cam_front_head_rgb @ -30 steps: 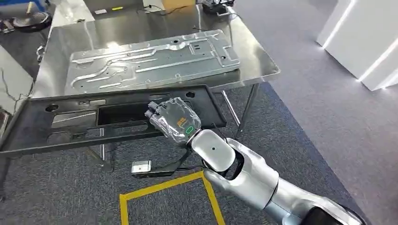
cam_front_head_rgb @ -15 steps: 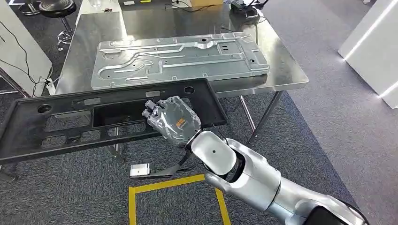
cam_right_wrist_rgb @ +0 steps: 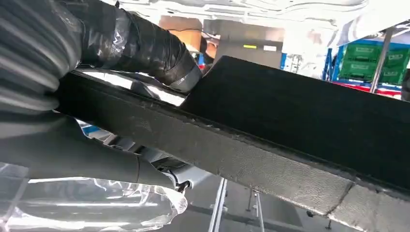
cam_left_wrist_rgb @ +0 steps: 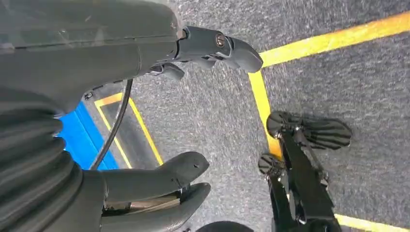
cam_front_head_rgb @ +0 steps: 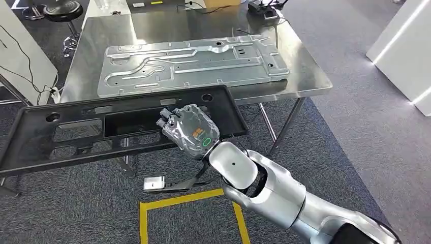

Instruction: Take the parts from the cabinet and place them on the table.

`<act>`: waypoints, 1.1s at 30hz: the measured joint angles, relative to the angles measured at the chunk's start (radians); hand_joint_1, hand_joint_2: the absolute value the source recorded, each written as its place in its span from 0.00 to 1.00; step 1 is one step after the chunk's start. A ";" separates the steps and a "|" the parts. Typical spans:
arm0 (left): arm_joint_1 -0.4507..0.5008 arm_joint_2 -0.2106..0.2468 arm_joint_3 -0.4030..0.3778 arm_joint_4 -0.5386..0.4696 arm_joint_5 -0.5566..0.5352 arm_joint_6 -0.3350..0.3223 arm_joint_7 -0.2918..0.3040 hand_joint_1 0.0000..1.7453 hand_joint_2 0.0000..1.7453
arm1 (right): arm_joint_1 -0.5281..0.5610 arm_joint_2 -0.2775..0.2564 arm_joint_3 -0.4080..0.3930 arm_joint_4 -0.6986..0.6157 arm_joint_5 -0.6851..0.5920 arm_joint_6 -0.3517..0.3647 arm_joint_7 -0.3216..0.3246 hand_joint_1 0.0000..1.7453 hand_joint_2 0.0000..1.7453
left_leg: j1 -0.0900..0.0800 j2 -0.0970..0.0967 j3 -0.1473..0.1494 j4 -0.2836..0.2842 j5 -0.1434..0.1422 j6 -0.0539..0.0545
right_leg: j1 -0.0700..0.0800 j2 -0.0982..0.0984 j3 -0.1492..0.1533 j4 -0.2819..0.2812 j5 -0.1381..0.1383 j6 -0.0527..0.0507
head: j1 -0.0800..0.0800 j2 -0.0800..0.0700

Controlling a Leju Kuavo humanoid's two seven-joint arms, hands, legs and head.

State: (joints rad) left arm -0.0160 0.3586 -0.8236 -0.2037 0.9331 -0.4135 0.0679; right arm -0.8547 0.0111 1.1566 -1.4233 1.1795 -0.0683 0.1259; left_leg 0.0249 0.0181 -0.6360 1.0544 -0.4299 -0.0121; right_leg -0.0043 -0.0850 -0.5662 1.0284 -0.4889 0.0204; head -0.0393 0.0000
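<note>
A long black plastic panel (cam_front_head_rgb: 76, 134) with several cut-outs hangs level in front of the steel table (cam_front_head_rgb: 305, 76), its far edge over the table's near edge. My right hand (cam_front_head_rgb: 189, 129), wrapped in clear film, grips the panel near its right end. In the right wrist view the fingers (cam_right_wrist_rgb: 145, 48) lie over the black panel (cam_right_wrist_rgb: 300, 121) and the thumb sits under it. A large silver stamped metal plate (cam_front_head_rgb: 193, 63) lies flat on the table. My left hand (cam_left_wrist_rgb: 72, 63) hangs over the grey carpet, fingers apart and holding nothing.
A black device (cam_front_head_rgb: 262, 9) sits at the table's far right corner. A stool (cam_front_head_rgb: 62, 9) and a white board (cam_front_head_rgb: 25, 51) stand at the left, white cabinets (cam_front_head_rgb: 406, 46) at the right. Yellow floor tape (cam_front_head_rgb: 188, 201) lies below the panel, and a small grey camera sits on a black bracket fixed to my right wrist.
The whole picture has shifted, so the camera moved and the table now sits more to the right and nearer. My right hand still holds the black panel at the table's front edge.
</note>
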 joint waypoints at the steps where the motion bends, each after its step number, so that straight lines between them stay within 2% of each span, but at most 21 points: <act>1: 0.000 0.000 0.000 0.000 0.000 -0.003 0.001 0.00 1.00 | 0.000 -0.001 0.000 0.000 0.000 0.000 0.000 1.00 1.00 | 0.000 0.000 0.000 0.000 0.001 0.000 | 0.001 0.000 0.000 0.001 0.000 0.000 | 0.000 0.000; 14: 0.003 0.005 -0.001 0.000 0.018 -0.040 0.008 0.00 1.00 | 0.000 -0.004 0.000 -0.002 -0.006 0.020 -0.012 1.00 1.00 | 0.003 0.001 0.001 -0.005 0.004 -0.004 | 0.003 0.001 -0.003 0.004 -0.001 -0.002 | 0.000 0.000; 19: 0.006 0.013 -0.001 0.000 0.023 -0.049 0.008 0.00 1.00 | 0.000 -0.003 0.000 -0.008 -0.020 0.037 -0.015 1.00 1.00 | 0.001 0.001 -0.001 -0.003 0.003 -0.002 | -0.003 0.001 -0.003 0.003 0.000 0.000 | 0.000 0.000; 23: 0.012 0.021 -0.002 0.000 0.029 -0.054 0.006 0.00 1.00 | -0.002 0.003 0.001 -0.009 -0.028 0.050 -0.019 1.00 1.00 | -0.005 0.000 -0.004 -0.001 0.000 0.004 | -0.008 -0.002 -0.002 0.001 0.001 0.006 | 0.000 0.000; 25: 0.013 0.027 -0.002 0.000 0.031 -0.055 0.005 0.00 1.00 | -0.003 0.011 0.001 -0.015 -0.032 0.051 -0.019 1.00 1.00 | -0.001 -0.005 0.004 -0.017 0.004 0.016 | -0.004 -0.005 0.003 -0.003 -0.002 0.016 | 0.000 0.000; 26: 0.015 0.026 -0.002 0.000 0.032 -0.057 0.005 0.00 1.00 | -0.003 0.010 0.001 -0.016 -0.034 0.051 -0.020 1.00 1.00 | 0.006 -0.007 0.011 -0.025 0.009 0.021 | -0.010 0.027 0.002 0.011 -0.012 0.019 | 0.000 0.000; 27: 0.012 0.026 -0.002 0.000 0.033 -0.059 0.005 0.00 1.00 | -0.007 0.011 0.001 -0.018 -0.035 0.051 -0.022 1.00 1.00 | 0.007 -0.008 0.013 -0.029 0.010 0.023 | -0.012 0.057 -0.017 0.048 -0.040 0.019 | 0.000 0.000; 28: 0.010 0.026 -0.002 0.000 0.033 -0.059 0.005 0.00 1.00 | -0.010 0.010 0.001 -0.019 -0.035 0.052 -0.023 1.00 1.00 | 0.007 -0.010 0.013 -0.029 0.011 0.027 | -0.011 0.072 -0.055 0.125 -0.084 0.018 | 0.000 0.000; 29: 0.009 0.026 -0.003 0.000 0.033 -0.060 0.004 0.00 1.00 | -0.008 0.010 0.002 -0.019 -0.036 0.053 -0.023 1.00 1.00 | 0.006 -0.014 0.012 -0.029 0.011 0.027 | -0.011 0.077 -0.098 0.209 -0.123 0.018 | 0.000 0.000; 30: 0.009 0.026 -0.003 0.000 0.033 -0.061 0.004 0.00 1.00 | -0.006 0.008 0.003 -0.019 -0.036 0.053 -0.023 1.00 1.00 | 0.005 -0.018 0.012 -0.029 0.011 0.027 | -0.011 0.079 -0.135 0.278 -0.143 0.018 | 0.000 0.000; 31: 0.009 0.026 -0.005 0.000 0.033 -0.061 0.004 0.00 1.00 | -0.006 0.006 0.006 -0.019 -0.036 0.054 -0.023 1.00 1.00 | 0.005 -0.022 0.013 -0.029 0.010 0.026 | -0.011 0.079 -0.153 0.303 -0.138 0.018 | 0.000 0.000; 32: 0.010 0.026 -0.005 0.000 0.033 -0.061 0.004 0.00 1.00 | -0.006 0.006 0.009 -0.019 -0.036 0.054 -0.024 1.00 1.00 | 0.006 -0.026 0.014 -0.029 0.009 0.025 | -0.012 0.079 -0.147 0.281 -0.109 0.016 | 0.000 0.000; 33: 0.010 0.026 -0.006 0.000 0.034 -0.061 0.004 0.00 1.00 | -0.006 0.006 0.010 -0.019 -0.036 0.054 -0.024 1.00 1.00 | 0.007 -0.030 0.016 -0.028 0.008 0.022 | -0.012 0.079 -0.123 0.221 -0.066 0.014 | 0.000 0.000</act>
State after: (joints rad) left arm -0.0059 0.3841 -0.8297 -0.2037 0.9667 -0.4742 0.0721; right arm -0.8608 0.0172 1.1666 -1.4427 1.1437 -0.0141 0.1018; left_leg 0.0320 -0.0116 -0.6203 1.0266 -0.4220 0.0097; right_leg -0.0167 -0.0059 -0.6889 1.2496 -0.5545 0.0343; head -0.0393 0.0000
